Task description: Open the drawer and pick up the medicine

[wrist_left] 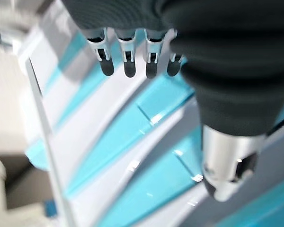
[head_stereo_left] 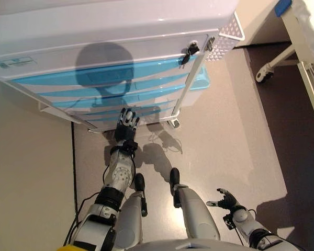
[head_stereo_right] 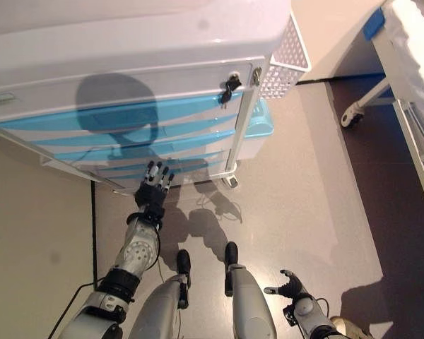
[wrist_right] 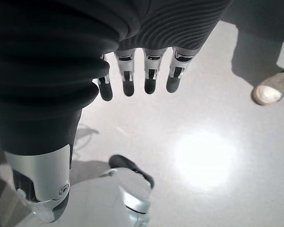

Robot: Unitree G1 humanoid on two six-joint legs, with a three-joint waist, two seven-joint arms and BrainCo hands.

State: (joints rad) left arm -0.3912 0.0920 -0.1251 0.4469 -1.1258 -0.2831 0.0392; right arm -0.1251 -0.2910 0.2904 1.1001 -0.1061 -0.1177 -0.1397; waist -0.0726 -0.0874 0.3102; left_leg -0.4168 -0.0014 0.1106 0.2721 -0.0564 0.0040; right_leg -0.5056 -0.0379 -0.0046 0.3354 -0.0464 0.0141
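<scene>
While left robot hand [head_stereo_left: 127, 124] reaches, fingers straight, at white cart's translucent blue drawers [head_stereo_left: 110, 93] — all closed, medicine unseen — straight fingers may slip off handle. Right robot hand [head_stereo_left: 226, 200] idle, relaxed, near right.

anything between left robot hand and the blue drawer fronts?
Nothing: in the left wrist view the left robot hand reaches with straight fingers toward the blue drawer fronts, the gap between them bare.

A hospital-like room is suggested by a wheeled drawer cart [head_stereo_left: 120, 68] and a wheeled bed [head_stereo_left: 303, 47].
</scene>
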